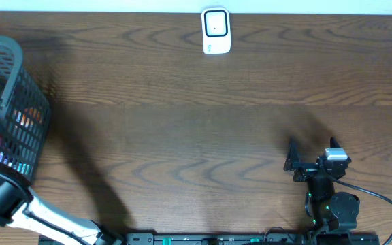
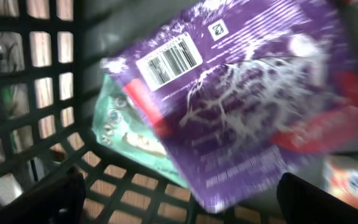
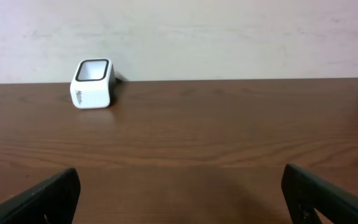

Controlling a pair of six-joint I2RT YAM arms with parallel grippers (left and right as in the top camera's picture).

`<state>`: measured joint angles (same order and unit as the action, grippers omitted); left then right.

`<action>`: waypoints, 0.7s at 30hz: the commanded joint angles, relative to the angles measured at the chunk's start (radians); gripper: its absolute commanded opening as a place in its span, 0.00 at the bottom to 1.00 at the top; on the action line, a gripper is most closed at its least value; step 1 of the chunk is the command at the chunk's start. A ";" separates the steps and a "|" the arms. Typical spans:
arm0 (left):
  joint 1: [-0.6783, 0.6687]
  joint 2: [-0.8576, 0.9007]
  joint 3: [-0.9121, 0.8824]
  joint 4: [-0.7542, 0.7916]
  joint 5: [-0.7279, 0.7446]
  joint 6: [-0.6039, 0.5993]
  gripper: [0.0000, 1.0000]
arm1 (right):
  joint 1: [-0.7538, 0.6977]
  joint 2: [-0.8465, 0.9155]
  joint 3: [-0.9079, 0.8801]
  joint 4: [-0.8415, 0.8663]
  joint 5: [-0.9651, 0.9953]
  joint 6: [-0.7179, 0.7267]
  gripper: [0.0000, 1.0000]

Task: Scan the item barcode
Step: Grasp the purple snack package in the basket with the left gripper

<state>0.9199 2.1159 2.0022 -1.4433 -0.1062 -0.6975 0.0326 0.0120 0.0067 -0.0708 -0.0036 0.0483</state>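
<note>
Overhead: dark wood-grain desk [image 1: 182, 102], with a white scanner [image 1: 216, 31] at its far edge, by a pale wall [image 3: 229, 37]. A black mesh basket [image 1: 26, 129] sits at the left edge. I see the left end effector [image 2: 179, 202] spread wide inside it, gripping nothing, above a purple packet [image 2: 253, 106] whose barcode [image 2: 169, 62] faces up. The right end effector [image 3: 182, 199] is also wide and empty, low over the desk's near right.

Soft even light overhead, broad dim shadows on the wooden table [image 1: 182, 82] from 9 toward 6 o'clock, left wrist view blurred, glare on the purple packet [image 2: 253, 112], right wrist view sharp
</note>
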 commanded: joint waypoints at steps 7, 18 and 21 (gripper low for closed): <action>0.000 0.105 -0.007 -0.010 0.002 -0.030 0.98 | 0.005 -0.004 -0.001 -0.004 0.001 0.010 0.99; -0.001 0.130 -0.076 0.043 0.001 -0.030 0.51 | 0.005 -0.004 -0.001 -0.004 0.001 0.010 0.99; -0.001 0.130 -0.076 0.043 0.001 -0.030 0.50 | 0.005 -0.004 -0.001 -0.004 0.001 0.010 0.99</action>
<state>0.9192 2.2227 1.9404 -1.3952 -0.0994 -0.7219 0.0326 0.0120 0.0067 -0.0708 -0.0036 0.0483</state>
